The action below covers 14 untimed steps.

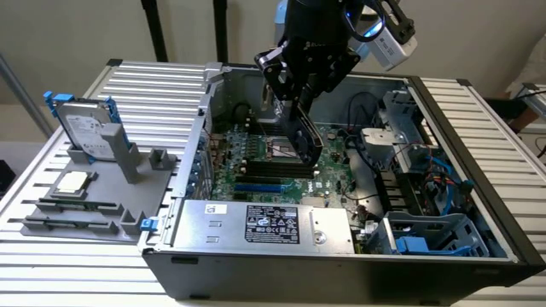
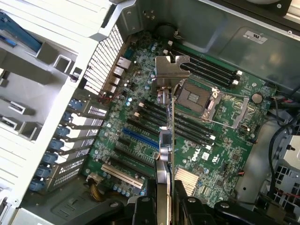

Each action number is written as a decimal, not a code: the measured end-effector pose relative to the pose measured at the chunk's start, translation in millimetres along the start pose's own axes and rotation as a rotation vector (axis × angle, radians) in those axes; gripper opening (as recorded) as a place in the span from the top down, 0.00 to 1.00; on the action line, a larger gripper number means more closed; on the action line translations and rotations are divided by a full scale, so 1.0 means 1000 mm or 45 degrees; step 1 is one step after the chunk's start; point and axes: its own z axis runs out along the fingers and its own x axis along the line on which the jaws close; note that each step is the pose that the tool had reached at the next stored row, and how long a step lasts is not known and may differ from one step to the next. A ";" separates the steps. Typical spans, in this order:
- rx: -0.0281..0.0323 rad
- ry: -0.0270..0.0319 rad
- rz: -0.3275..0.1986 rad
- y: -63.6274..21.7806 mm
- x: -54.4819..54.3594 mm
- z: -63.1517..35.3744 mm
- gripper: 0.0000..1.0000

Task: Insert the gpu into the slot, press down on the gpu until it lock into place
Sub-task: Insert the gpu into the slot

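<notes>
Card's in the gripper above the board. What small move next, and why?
Probably shift the gpu toward the exterior view's left until its edge is over the slot, before lowering. The gripper holds it in the air above the black memory slots, off the slot's line.

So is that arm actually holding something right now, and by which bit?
Yes. The pincer holds the gpu, a thin flat black card, by its upper edge. The card hangs edge-down over the green motherboard, not yet in it.
</notes>
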 end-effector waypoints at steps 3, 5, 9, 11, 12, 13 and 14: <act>0.0000 0.0000 0.000 0.0000 0.000 0.0000 0.74; 0.0000 0.0000 0.000 0.0000 0.000 0.0000 0.74; 0.0001 0.0000 0.000 0.0000 0.000 0.0000 0.74; 0.0002 0.0011 -0.016 -0.0001 0.000 0.0000 0.74; 0.0005 0.0022 -0.034 -0.0001 0.000 0.0001 0.74; 0.0012 0.0037 -0.055 0.0000 0.000 0.0001 0.74; 0.0019 0.0053 -0.076 -0.0001 0.000 0.0000 0.74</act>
